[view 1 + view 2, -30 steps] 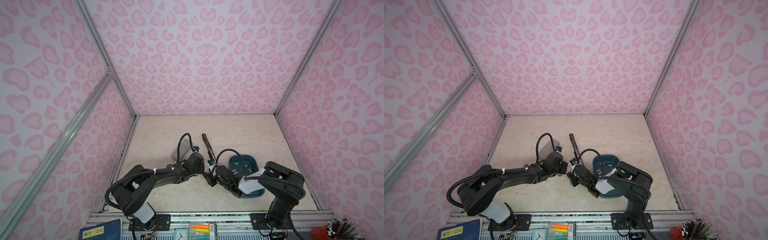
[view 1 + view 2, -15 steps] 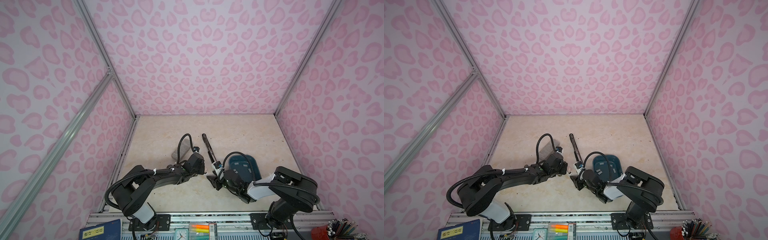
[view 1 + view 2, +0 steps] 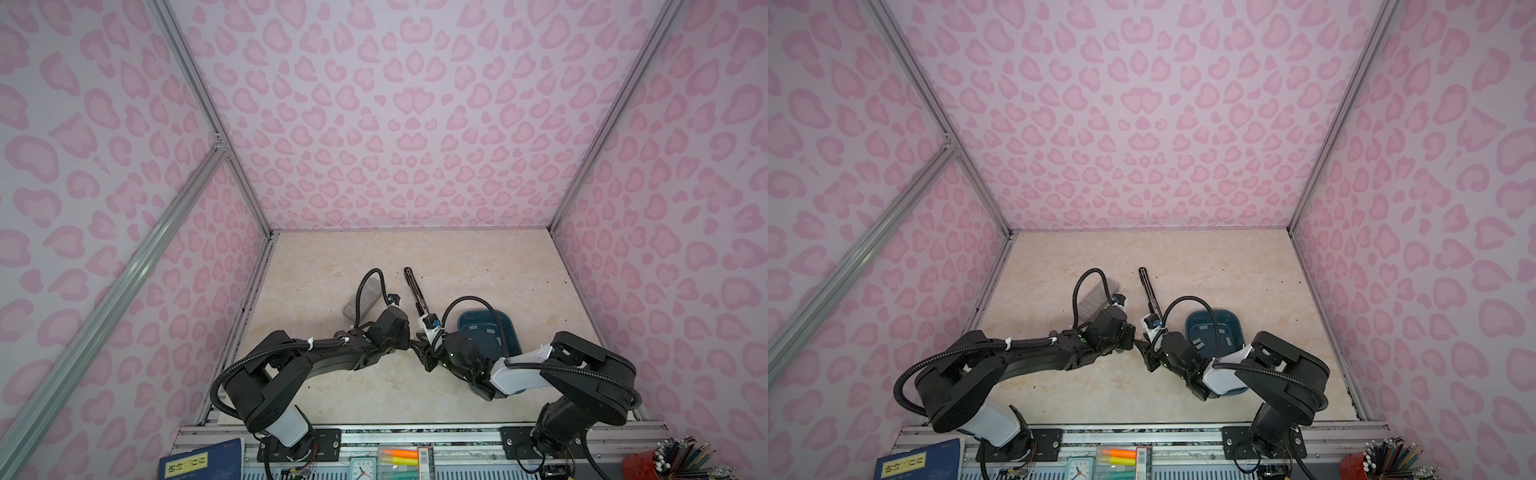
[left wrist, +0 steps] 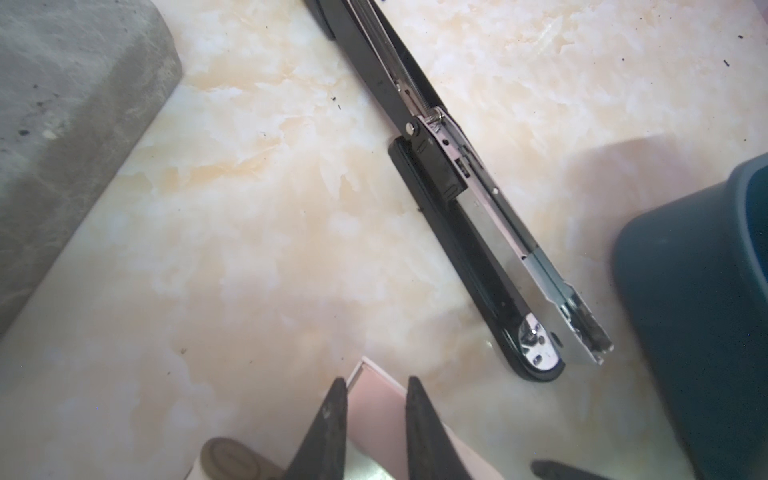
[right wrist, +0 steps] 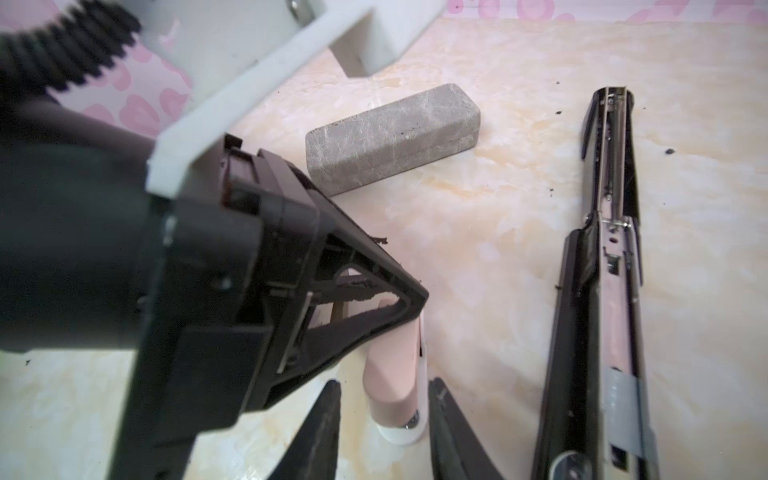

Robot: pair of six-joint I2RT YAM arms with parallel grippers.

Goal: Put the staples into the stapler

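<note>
Both top views: one black stapler [image 3: 415,291] [image 3: 1148,291], opened out flat, lies mid-table. Two robot arms meet at its near end, the left gripper [image 3: 409,343] and the right gripper [image 3: 423,353] almost touching. One grey block [image 3: 353,307] lies to the stapler's left. One blue tray [image 3: 513,332] sits to its right and holds the staples [image 3: 1198,344]. Four small grey strips show in a top view, and the right arm may hide others.

Left wrist view: the left gripper [image 4: 376,386] has its two fingers pressed on either side of one pink and white piece [image 4: 376,409], gripping it just short of the stapler's [image 4: 478,216] front end. The block [image 4: 62,124] and a tray corner [image 4: 706,311] flank the stapler.

Right wrist view: the right gripper [image 5: 385,382] has two fingers standing either side of the piece's [image 5: 390,365] white end. A gap shows, so it is parted and not gripping. The stapler [image 5: 602,291] lies just beside, its channel not bare. One duller grey strip lies in that channel, and I cannot tell whether it is staples. The block [image 5: 390,137] lies beyond.
</note>
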